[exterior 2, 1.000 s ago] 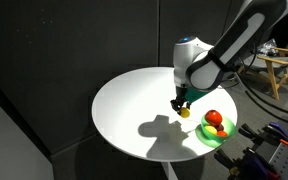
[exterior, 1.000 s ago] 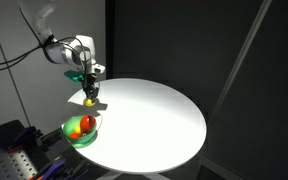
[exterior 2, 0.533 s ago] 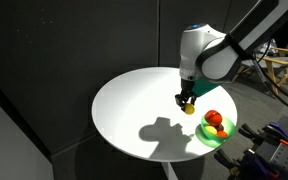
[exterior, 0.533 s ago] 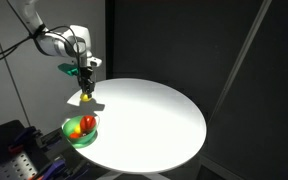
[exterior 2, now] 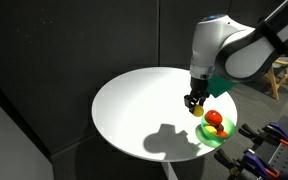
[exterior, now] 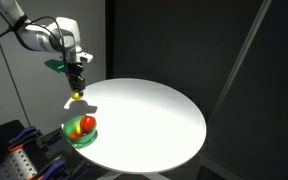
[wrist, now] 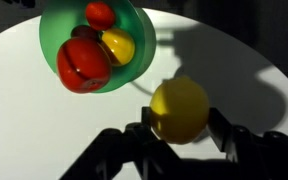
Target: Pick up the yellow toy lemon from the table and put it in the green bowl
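Note:
My gripper (wrist: 180, 125) is shut on the yellow toy lemon (wrist: 179, 110) and holds it in the air above the white round table (wrist: 234, 80). In both exterior views the lemon (exterior: 77, 95) (exterior 2: 197, 111) hangs in the fingers, near the green bowl (exterior: 72, 136) (exterior 2: 220, 137) at the table's edge. In the wrist view the green bowl (wrist: 54, 45) lies up and to the left of the lemon. It holds a red round toy fruit (wrist: 82, 65), a smaller red one and a yellow piece.
Dark panels surround the table. A grey perforated base with clamps (exterior: 14, 155) stands beside the table near the bowl. A wooden armchair (exterior 2: 281, 72) stands in the background.
The arm has risen and carried the lemon upward, away from the tabletop and toward the bowl's side. The grip on the lemon is unchanged.

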Controlling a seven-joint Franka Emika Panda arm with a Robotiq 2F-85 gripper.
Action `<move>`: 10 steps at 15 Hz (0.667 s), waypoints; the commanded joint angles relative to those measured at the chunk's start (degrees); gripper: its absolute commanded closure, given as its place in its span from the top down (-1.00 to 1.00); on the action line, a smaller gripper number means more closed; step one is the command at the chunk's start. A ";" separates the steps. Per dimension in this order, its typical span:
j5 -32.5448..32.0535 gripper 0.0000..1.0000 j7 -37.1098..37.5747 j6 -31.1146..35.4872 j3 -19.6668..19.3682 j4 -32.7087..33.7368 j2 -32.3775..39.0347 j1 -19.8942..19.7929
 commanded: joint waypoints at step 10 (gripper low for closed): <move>0.22 -0.34 -0.81 -0.99 3.72 -12.09 -12.45 -7.68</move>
